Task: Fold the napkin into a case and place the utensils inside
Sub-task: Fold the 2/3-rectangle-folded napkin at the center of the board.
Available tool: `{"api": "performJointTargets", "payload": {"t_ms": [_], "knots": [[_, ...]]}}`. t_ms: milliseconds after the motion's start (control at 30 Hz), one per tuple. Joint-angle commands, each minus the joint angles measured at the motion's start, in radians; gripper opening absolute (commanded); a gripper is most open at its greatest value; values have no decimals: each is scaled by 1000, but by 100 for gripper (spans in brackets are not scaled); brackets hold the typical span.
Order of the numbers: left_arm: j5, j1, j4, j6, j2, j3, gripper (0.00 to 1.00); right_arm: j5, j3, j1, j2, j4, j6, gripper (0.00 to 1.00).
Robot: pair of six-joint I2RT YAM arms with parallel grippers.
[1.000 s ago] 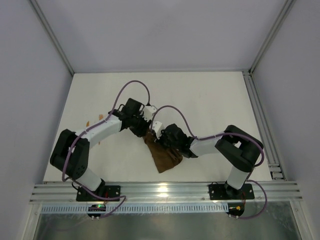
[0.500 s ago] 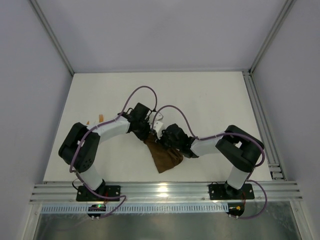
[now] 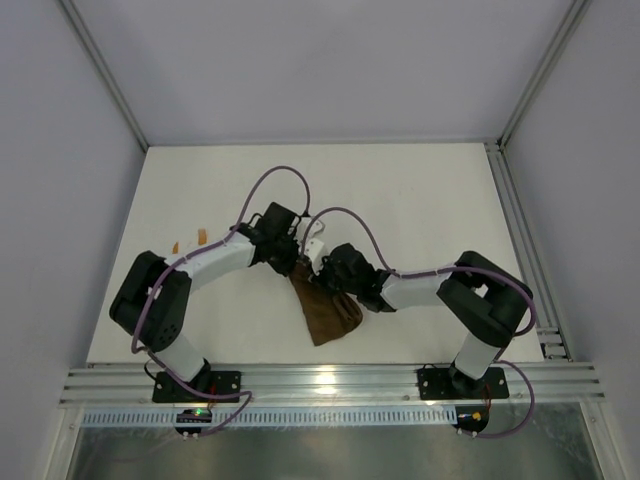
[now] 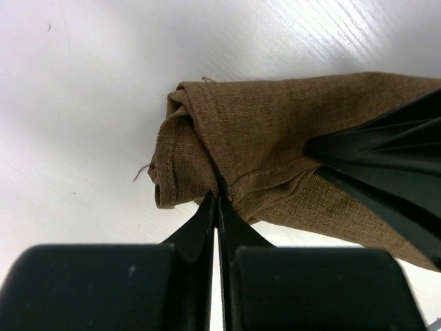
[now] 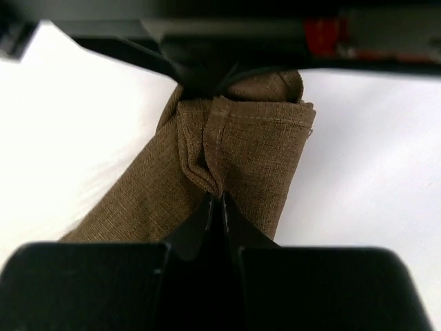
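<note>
Left gripper [image 4: 218, 196], open a moment ago, is now shut on a hem fold at the far end of the napkin [image 3: 327, 316], bunched mid-scene. The right gripper [image 5: 222, 196] pinches that same end. With both holds set, folding can likely proceed. The utensils [image 3: 201, 236] lie far left.
</note>
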Motion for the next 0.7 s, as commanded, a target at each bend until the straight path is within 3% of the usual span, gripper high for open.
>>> {"api": "performJointTargets", "payload": {"t_ms": [0,267,467,667], "knots": [[66,1,4,-29,-50,20,0,76,84,8,-40,-83,52,3],[63,1,-22,-69,19,71,4,139,162,51,5,-131,158,3],[12,2,1,-88,16,63,3,44,168,49,69,-68,308,3],[90,82,-8,-105,5,58,2,156,178,47,101,-143,407,3]]}}
